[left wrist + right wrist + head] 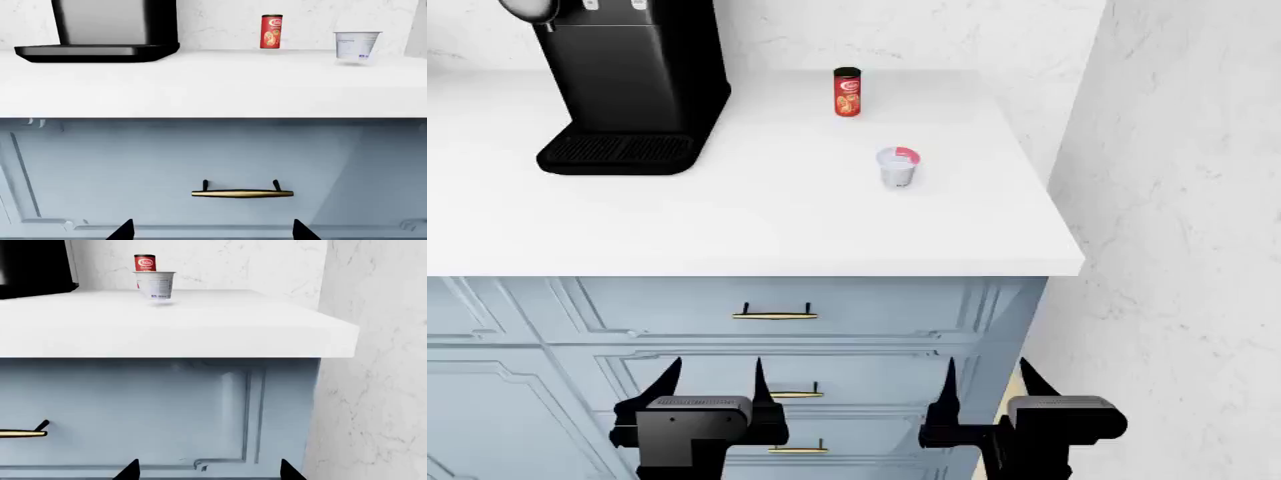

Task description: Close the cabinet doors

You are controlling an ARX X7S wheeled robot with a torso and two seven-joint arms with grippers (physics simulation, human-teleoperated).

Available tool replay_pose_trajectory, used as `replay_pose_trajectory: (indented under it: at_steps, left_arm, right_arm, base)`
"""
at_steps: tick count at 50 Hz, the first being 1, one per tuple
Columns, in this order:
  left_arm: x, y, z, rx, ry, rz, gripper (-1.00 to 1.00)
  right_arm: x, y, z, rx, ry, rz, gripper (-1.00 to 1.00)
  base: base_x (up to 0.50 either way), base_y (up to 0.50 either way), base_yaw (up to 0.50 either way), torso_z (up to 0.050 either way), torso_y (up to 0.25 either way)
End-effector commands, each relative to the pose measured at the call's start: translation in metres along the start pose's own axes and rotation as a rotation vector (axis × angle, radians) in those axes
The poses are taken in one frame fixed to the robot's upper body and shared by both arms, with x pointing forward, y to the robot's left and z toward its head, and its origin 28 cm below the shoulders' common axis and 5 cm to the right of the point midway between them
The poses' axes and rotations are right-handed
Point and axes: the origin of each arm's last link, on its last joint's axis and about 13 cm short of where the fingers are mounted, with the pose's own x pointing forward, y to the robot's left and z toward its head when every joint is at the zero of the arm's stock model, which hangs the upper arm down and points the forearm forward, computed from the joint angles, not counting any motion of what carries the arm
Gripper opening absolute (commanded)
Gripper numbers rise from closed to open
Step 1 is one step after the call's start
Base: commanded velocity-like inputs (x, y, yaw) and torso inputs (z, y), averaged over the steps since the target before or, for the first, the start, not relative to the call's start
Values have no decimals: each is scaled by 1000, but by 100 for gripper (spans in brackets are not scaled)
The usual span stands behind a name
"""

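Observation:
The light blue cabinet [868, 305] stands under a white counter, its fronts carrying brass handles [774, 315]. Every front in view lies flush; I see no door standing ajar. My left gripper [714, 380] is open and empty, a short way in front of the middle fronts. My right gripper [988, 378] is open and empty too, near the cabinet's right end. In the left wrist view the gripper [212, 230] faces the top front and its handle [242, 193]. In the right wrist view the gripper [209, 470] faces the right part of the top front.
On the white counter [747, 220] stand a black coffee machine [627, 80], a red can [847, 92] and a yogurt cup [898, 167]. A marbled wall [1188, 250] closes off the right side, right next to the cabinet's end.

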Motion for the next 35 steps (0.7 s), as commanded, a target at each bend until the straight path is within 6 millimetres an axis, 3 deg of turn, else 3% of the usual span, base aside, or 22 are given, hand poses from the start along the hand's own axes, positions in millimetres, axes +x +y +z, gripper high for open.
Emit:
replay_pose_trajectory:
  at_steps: [1,13,14,16,19,23,25,30,35]
  left_arm:
    - [0,0,-1,15,-2,15,100]
    - [-1,0,-1,24,0,26,100]
    - [-3,-1,1,8,-17,24,100]
    - [-14,-1,28,18,-215,12,100]
    - [-34,1,58,14,-404,40,100]
    - [-55,5,82,-73,-598,42,100]
    - [-57,7,83,-46,-669,78,100]
    - [-58,8,84,-59,-693,74,100]
    - [-59,9,84,-59,-708,63,100]
  right_arm:
    - [-1,1,4,27,-10,21,100]
    - [-3,0,11,70,-30,40,100]
    - [-5,1,18,119,-48,55,100]
    - [-21,-1,65,179,-208,88,100]
    - [-40,-6,98,116,-386,59,100]
    - [-49,-11,112,130,-494,11,100]
    - [-53,-12,116,173,-566,20,100]
    - [-65,-10,121,122,-712,39,100]
    - [-67,-8,120,70,-745,18,100]
  base:
    - [0,0,0,0,0]
    - [0,0,0,0,0]
    - [0,0,0,0,0]
    - [0,0,0,0,0]
    - [0,0,0,0,0]
    - [0,0,0,0,0]
    - [0,0,0,0,0]
    - [0,0,0,0,0]
    - [0,0,0,0,0]
